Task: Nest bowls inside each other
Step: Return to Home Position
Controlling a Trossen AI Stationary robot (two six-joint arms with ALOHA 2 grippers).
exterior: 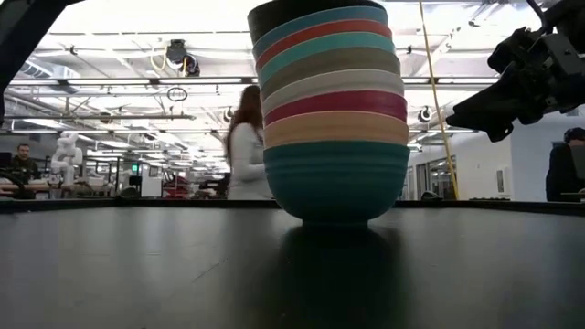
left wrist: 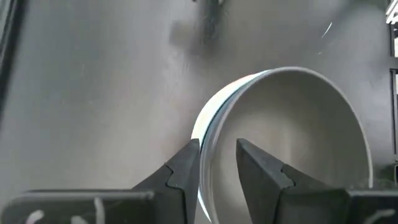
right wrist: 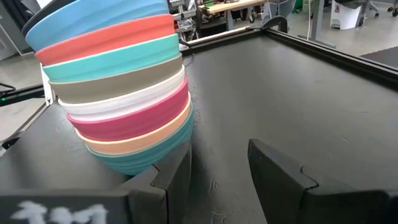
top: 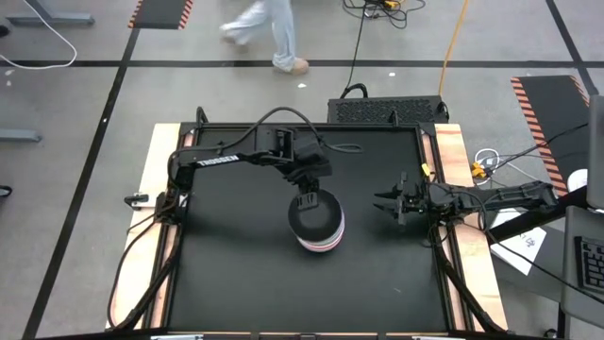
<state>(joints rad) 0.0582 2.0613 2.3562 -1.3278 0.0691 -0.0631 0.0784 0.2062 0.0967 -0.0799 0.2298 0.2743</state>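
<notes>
The bowls (exterior: 335,110) stand nested as one stack near the middle of the table (top: 236,283), nine deep. The teal bowl (right wrist: 144,159) at the bottom rests on the table. Inside it, going up, sit the salmon bowl (right wrist: 143,140), magenta bowl (right wrist: 137,122), white bowl (right wrist: 130,99), olive bowl (right wrist: 121,81), turquoise bowl (right wrist: 115,60), red bowl (right wrist: 106,40) and blue bowl (right wrist: 99,18). The black bowl (left wrist: 298,124) tops the stack and holds nothing. Only the rim of each upper bowl shows above the one that holds it. The stack leans a little rather than standing quite straight.

My left jaws hang right over the black bowl's rim, spread. One finger (left wrist: 185,171) is outside the rim and the other (left wrist: 258,171) is inside the bowl, with the rim in the gap between them. They pinch nothing. My left arm (top: 226,159) reaches in from the table's left side.

My right jaws are spread too and empty. They hover above the table to the right of the stack, apart from it and pointing at it. My right arm (top: 491,198) stretches in from the right edge.

Beyond the table's far edge a person (top: 269,33) crosses the floor.
</notes>
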